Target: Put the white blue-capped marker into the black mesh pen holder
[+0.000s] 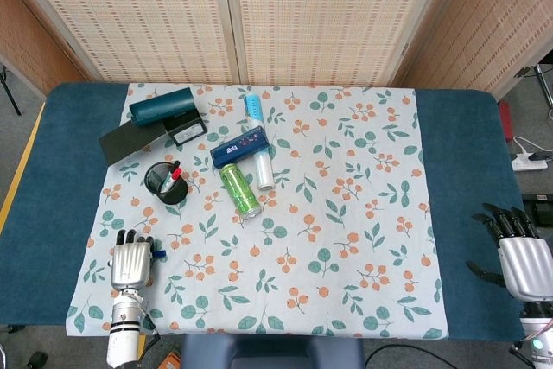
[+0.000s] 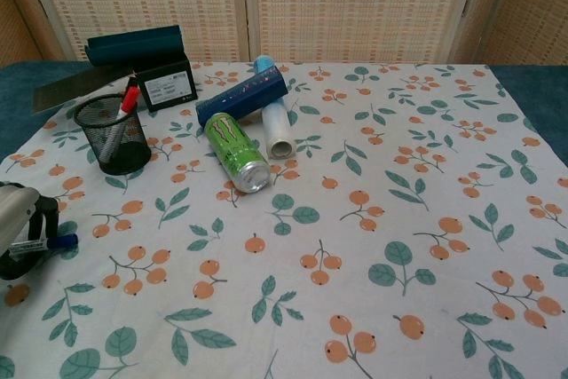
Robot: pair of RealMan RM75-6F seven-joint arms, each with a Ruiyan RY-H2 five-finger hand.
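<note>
- Chest view: left hand [image 2: 19,230] grips the marker [image 2: 49,243], blue cap poking out, near left.
- Pen holder [image 2: 113,135] stands farther back.
- Right hand [image 1: 521,257] spread, holding nothing, near right.

Counted on the floral cloth [image 1: 346,213]: one black mesh pen holder [image 2: 113,134] at far left, with one red-capped pen [image 2: 125,104] inside. One white blue-capped marker [image 2: 40,243] at near left, under the left hand [image 1: 130,263]. One green can [image 2: 236,152] lying near the middle. One dark blue box [image 2: 241,98] and one white tube [image 2: 277,129] just beside it. One teal cylinder [image 1: 162,105], one black card box [image 2: 167,86], one dark flat sheet [image 1: 127,139] at far left. Two hands in all, the right hand [image 1: 521,259] at near right.
</note>
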